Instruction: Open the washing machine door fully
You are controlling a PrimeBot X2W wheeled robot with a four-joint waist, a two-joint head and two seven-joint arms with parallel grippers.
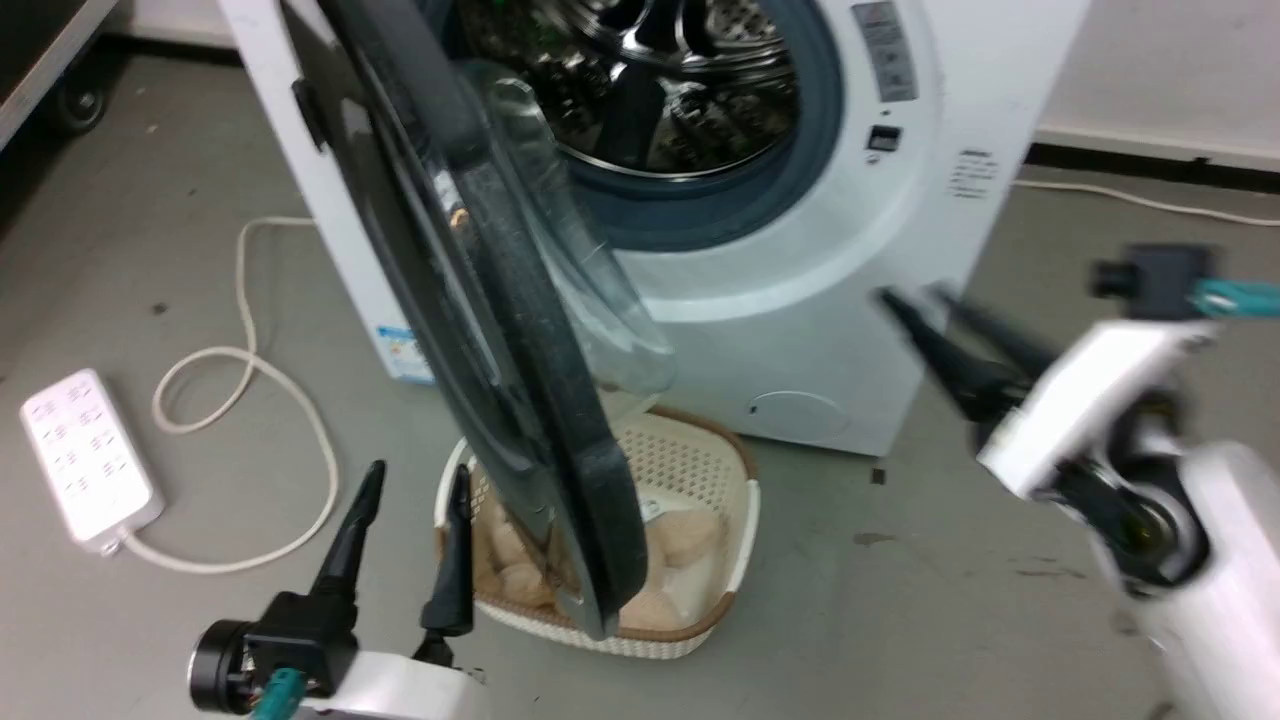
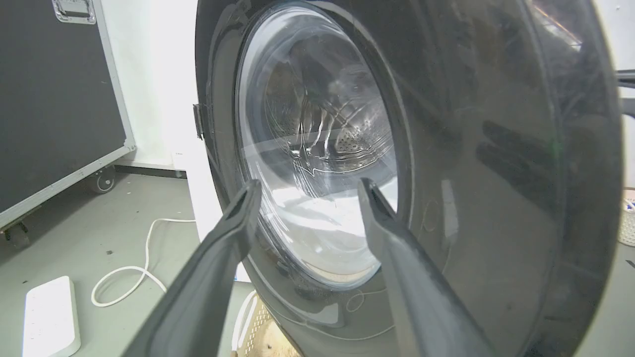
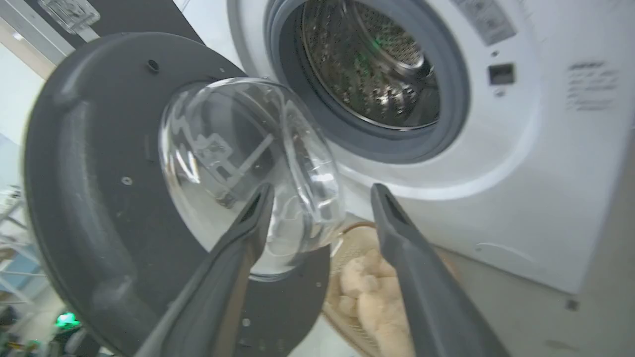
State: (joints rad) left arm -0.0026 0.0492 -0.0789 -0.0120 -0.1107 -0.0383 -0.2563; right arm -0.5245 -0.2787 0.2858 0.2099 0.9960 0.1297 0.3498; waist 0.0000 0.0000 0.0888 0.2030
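While the washing machine door (image 1: 430, 260) stands swung out from the washing machine (image 1: 830, 330), hinged on the side toward the robot's left, it presents nearly edge-on in the head view and leaves the steel drum (image 1: 680, 80) uncovered behind it. Its clear glass bowl (image 3: 248, 168) bulges from the inner face. A cream perforated basket (image 1: 700, 460) holding pale soft items sits on the floor (image 1: 900, 600) under the door's lower rim.

On the door's glossy outer side, the left end effector (image 1: 418, 480) rests low near that rim, its two fingers spread apart and empty; whether either touches the door I cannot tell. On the door's inner side and well apart from it, the right end effector (image 1: 912, 295) is blurred, fingers parted and gripping nothing, aimed toward the glass bowl. Further out from the door's outer side, a white power strip (image 1: 85, 460) and its looped cable (image 1: 250, 360) lie on the floor.
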